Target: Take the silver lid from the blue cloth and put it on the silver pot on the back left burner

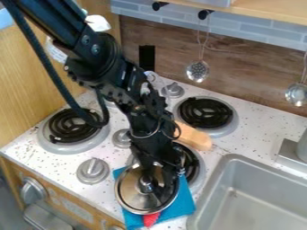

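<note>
The black gripper (153,174) hangs down over a round metal-rimmed lid (130,197) at the lower middle of the view, close to the lid's dark knob (146,181). Part of the lid is hidden behind the gripper. A blue cloth (185,202) lies beneath the lid and sticks out to its right and below. Something red (151,219) pokes out from under the lid's front edge. Behind the gripper, to its right, a light wooden piece (194,136) lies by the front right burner (190,164).
A grey sink (264,197) lies at the lower right, with a faucet base (290,152) behind it. Other burners stand at the left (73,130) and back right (207,112). Stove knobs (93,170) rise between them. Metal ladles (198,71) hang along the back wall.
</note>
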Robot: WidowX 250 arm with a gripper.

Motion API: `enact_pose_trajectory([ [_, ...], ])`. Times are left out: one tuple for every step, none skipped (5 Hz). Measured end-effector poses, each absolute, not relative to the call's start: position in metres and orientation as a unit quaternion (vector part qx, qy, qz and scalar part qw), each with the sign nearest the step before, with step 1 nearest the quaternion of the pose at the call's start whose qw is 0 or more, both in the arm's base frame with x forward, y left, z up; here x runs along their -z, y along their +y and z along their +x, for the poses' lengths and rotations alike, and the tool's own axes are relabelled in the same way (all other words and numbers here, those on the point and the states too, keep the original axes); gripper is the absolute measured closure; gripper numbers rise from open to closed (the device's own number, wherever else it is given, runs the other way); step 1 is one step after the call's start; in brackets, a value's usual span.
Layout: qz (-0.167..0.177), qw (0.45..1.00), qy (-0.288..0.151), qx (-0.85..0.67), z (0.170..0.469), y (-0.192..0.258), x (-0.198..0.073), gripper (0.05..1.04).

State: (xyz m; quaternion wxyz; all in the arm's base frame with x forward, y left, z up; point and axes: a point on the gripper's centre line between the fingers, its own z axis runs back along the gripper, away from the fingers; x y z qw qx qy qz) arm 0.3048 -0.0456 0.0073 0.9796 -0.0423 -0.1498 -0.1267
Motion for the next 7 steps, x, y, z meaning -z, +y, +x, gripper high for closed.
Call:
enact_pose_trajectory([
  [-0.044,0.979,-0.153,0.125,0.312,-0.047,-0.006,0.073],
  [-0.051,0.979,-0.149,0.128,0.311,-0.049,-0.006,0.073],
  [-0.052,0.980,-0.141,0.130,0.301,-0.048,-0.006,0.074],
  [-0.056,0.981,-0.130,0.135,0.286,-0.048,-0.008,0.074],
  [-0.058,0.979,-0.135,0.141,0.278,-0.048,-0.014,0.077],
  [-0.057,0.978,-0.132,0.148,0.275,-0.048,-0.012,0.116],
  [-0.054,0.975,-0.143,0.158,0.277,-0.047,-0.012,0.387],
])
